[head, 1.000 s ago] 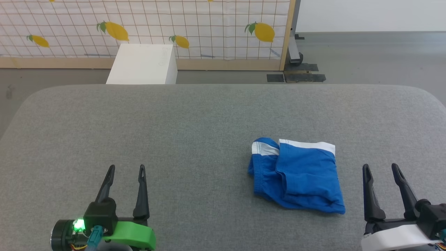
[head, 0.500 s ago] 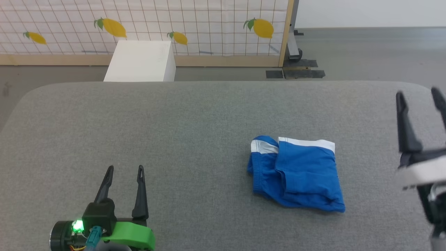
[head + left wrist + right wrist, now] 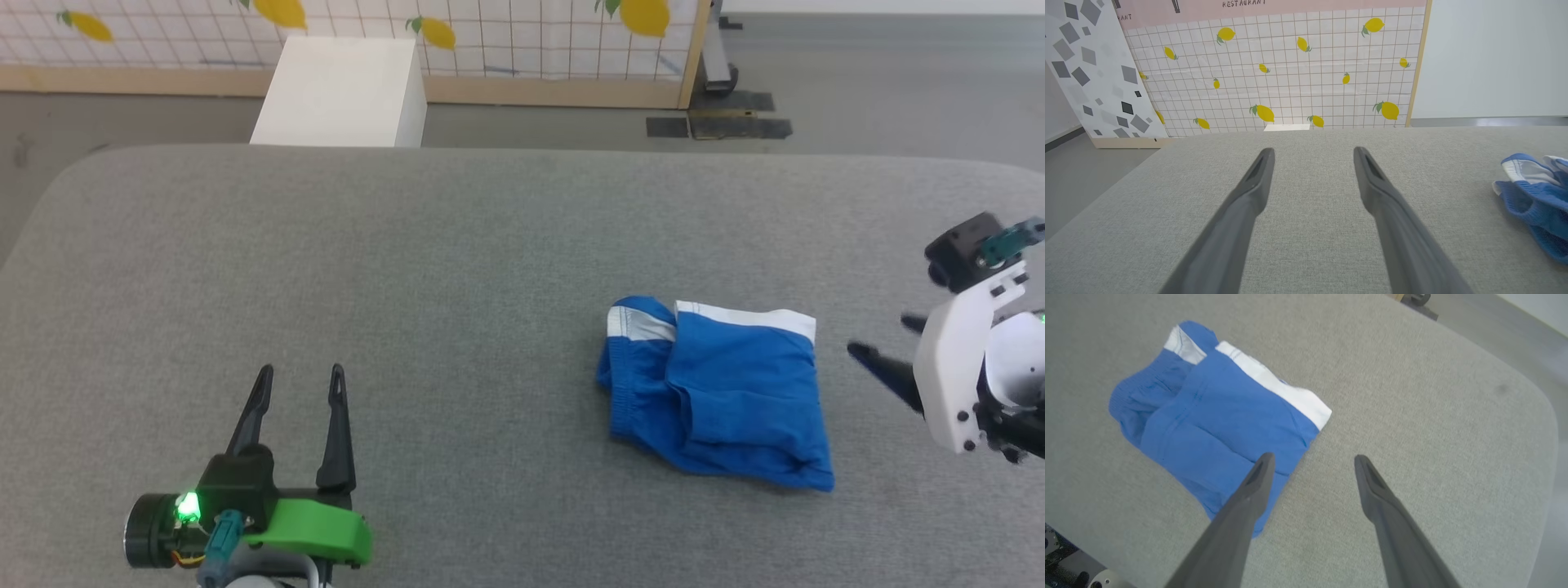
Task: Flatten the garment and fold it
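Observation:
The garment (image 3: 718, 392) is a pair of bright blue shorts with a white hem band. It lies bunched and partly folded on the grey padded table (image 3: 457, 269), right of centre. My right gripper (image 3: 880, 336) hovers open just right of it, fingers pointing left toward its right edge. In the right wrist view the right gripper (image 3: 1313, 457) hangs above the table with its left finger over the corner of the garment (image 3: 1220, 416). My left gripper (image 3: 300, 376) rests open at the lower left, far from the garment (image 3: 1535, 196). Nothing lies between the open fingers of the left gripper (image 3: 1313, 151).
A white box (image 3: 339, 90) stands on the floor beyond the table's far edge. Behind it is a lemon-patterned screen (image 3: 490, 33) in a wooden frame. The table's rounded right corner (image 3: 1527, 400) lies close to my right gripper.
My right arm has moved from the lower right and turned, so its fingers now point left at the garment. The head camera has tilted down slightly. The left gripper and garment stay put.

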